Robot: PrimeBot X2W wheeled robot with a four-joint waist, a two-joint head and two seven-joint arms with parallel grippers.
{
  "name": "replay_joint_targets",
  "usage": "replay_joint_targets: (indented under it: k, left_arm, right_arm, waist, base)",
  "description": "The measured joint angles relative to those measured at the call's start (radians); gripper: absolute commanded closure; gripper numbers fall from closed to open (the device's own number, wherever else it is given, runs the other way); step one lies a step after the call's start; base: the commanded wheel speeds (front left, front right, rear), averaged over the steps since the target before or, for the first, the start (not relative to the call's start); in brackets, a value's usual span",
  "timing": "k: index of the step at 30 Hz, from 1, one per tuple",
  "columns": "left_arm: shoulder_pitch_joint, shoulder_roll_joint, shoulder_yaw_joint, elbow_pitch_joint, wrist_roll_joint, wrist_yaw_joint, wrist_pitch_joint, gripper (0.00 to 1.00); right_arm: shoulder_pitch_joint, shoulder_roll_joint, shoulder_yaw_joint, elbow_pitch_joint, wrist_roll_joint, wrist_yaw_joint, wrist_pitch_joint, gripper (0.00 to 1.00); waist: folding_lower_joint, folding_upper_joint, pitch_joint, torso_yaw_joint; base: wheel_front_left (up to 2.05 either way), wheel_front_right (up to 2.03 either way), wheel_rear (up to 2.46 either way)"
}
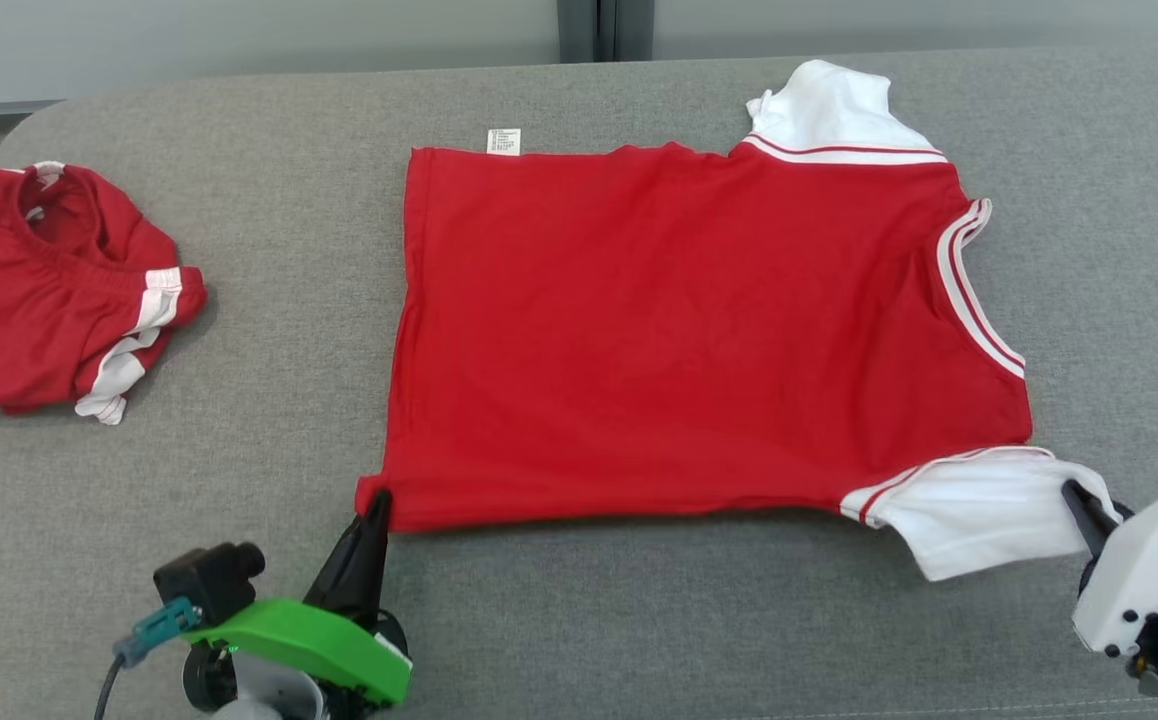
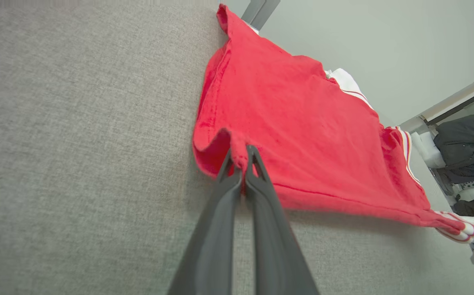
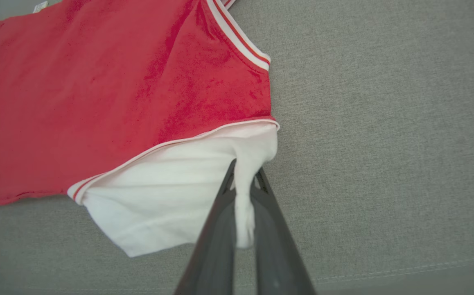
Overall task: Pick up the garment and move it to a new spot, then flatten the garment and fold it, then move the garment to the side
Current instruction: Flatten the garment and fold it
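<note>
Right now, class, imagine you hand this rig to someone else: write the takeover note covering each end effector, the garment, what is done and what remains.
Left end effector: shut on the near hem corner of the red shirt.
Right end effector: shut on the shirt's near white sleeve.
Shirt lies spread fairly flat on the grey surface; a crumpled red garment sits apart to the left.
Done: laid out and flattened, it appears.
Left: fold, then move aside.

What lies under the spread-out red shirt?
The red shirt lies flat on the grey padded surface, which shows all around it. Whatever is beneath its middle is covered. The left pincer pinches its hem corner, the right pincer its white sleeve.
</note>
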Motion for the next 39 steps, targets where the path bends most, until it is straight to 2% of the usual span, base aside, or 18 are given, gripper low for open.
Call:
replay_joint_targets:
  k: [13, 20, 28, 37, 38, 39]
  left_arm:
    - [-0.210, -0.053, -0.019, 0.098, 0.017, 0.023, 0.037, 1.00]
    - [-0.291, -0.083, -0.003, 0.186, 0.012, 0.027, 0.014, 1.00]
    - [-0.371, -0.107, -0.004, 0.278, 0.024, 0.026, -0.026, 1.00]
    - [-0.438, -0.119, -0.009, 0.351, 0.035, 0.017, -0.055, 1.00]
    - [-0.443, -0.121, -0.009, 0.357, 0.035, 0.017, -0.056, 0.89]
    - [-0.448, -0.123, -0.010, 0.364, 0.035, 0.016, -0.056, 0.16]
  right_arm:
    - [-0.252, -0.122, 0.099, 0.197, 0.043, 0.000, 0.023, 1.00]
    - [-0.374, -0.192, 0.168, 0.313, 0.021, 0.000, -0.032, 1.00]
    - [-0.475, -0.223, 0.206, 0.399, -0.002, 0.000, -0.112, 1.00]
    - [-0.526, -0.239, 0.224, 0.449, -0.009, 0.000, -0.150, 1.00]
    - [-0.529, -0.237, 0.224, 0.452, -0.009, 0.000, -0.163, 0.55]
    - [-0.535, -0.232, 0.223, 0.455, -0.009, 0.000, -0.178, 0.00]
  waist:
    - [0.0000, 0.0000, 0.028, -0.002]
    - [0.0000, 0.0000, 0.061, 0.003]
    - [0.0000, 0.0000, 0.106, 0.012]
    - [0.0000, 0.0000, 0.140, 0.017]
    - [0.0001, 0.0000, 0.143, 0.017]
    - [0.0000, 0.0000, 0.146, 0.017]
  base:
    - [0.00, 0.00, 0.00]
    - [0.00, 0.00, 0.00]
    - [0.00, 0.00, 0.00]
    - [0.00, 0.00, 0.00]
    - [0.00, 0.00, 0.00]
    - [0.00, 0.00, 0.00]
